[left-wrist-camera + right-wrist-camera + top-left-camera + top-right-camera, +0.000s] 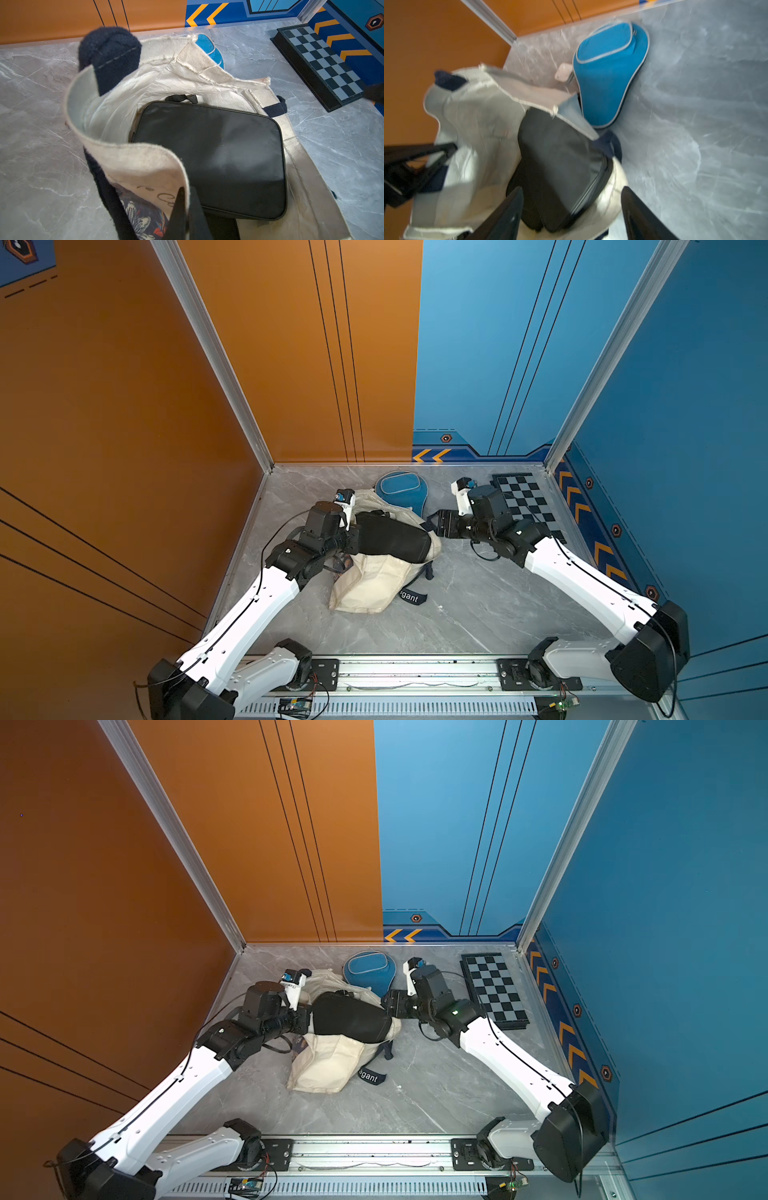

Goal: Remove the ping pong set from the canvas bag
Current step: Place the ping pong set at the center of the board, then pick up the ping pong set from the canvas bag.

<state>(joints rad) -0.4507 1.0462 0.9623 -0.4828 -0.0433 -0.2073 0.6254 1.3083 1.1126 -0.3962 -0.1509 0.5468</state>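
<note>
Canvas bag (374, 585): cream cloth with navy straps, lying crumpled near the middle of the grey marbled table (478, 605). Contents: one black zipped case (395, 541), flat and rectangular, lying in the open mouth on the bag's lower side with one end sticking out, and another black item beneath it. Which case holds the ping pong set cannot be told. Both top views show the bag whole, with a strap end (411, 597) bearing white letters on the table. Both wrist views show the crinkled lining (124, 108), and the left one a floral print (141, 216) on the outside. Left gripper (188, 195): closed, pinching the bag's rim. Right gripper (572, 189): jaws spread wide on either side of the case's end; the view is blurred and contact is unclear. Nearby: blue paddle-shaped case (608, 72) on the table just behind the bag, mostly hidden by the rim in the left wrist view. Chessboard (525, 502) at the far right corner, partly covered by the right arm in a top view.
</note>
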